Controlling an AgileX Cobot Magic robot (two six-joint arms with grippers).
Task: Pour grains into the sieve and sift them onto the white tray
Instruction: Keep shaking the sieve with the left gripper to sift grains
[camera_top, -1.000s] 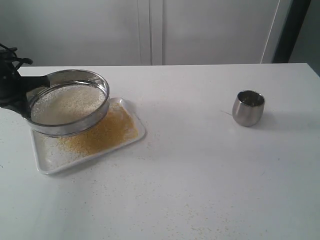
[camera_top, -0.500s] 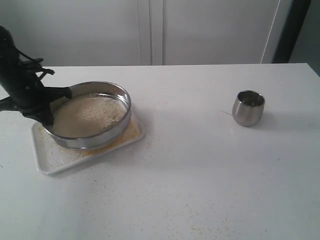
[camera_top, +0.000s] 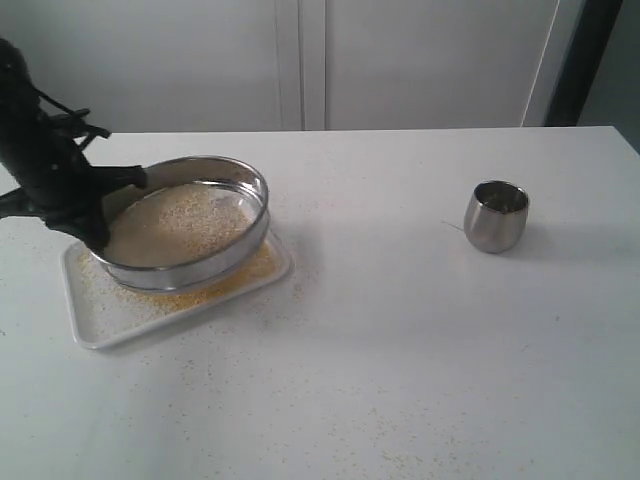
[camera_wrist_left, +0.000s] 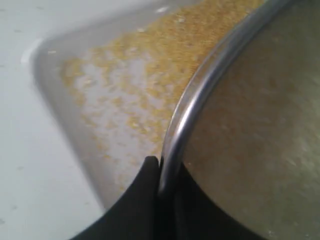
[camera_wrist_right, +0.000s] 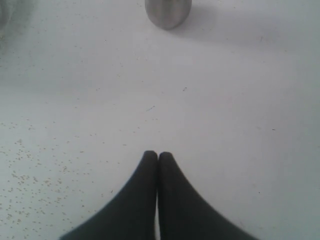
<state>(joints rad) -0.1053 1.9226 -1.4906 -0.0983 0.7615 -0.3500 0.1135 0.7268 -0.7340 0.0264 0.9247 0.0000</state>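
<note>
The wide steel sieve (camera_top: 185, 222) hangs tilted just above the white tray (camera_top: 95, 325), pale grains (camera_top: 175, 225) lying on its mesh. My left gripper (camera_top: 100, 215) is shut on the sieve's left rim (camera_wrist_left: 200, 95), one finger outside, one inside. Fine golden-yellow granules (camera_wrist_left: 135, 95) cover the tray floor under the sieve, with the tray rim (camera_wrist_left: 42, 75) beside them. My right gripper (camera_wrist_right: 158, 156) is shut and holds nothing; it hovers over bare table, and the exterior view does not show it.
A small rounded steel cup (camera_top: 496, 215) stands upright on the right of the table, the same cup (camera_wrist_right: 168, 12) lying ahead of my right gripper. Stray granules (camera_top: 400, 455) dot the white tabletop near the front edge. Pale cabinet doors close off the back.
The sieve has swung rightward over the tray with my left arm, most of it in the first half second. It now covers much of the golden pile.
</note>
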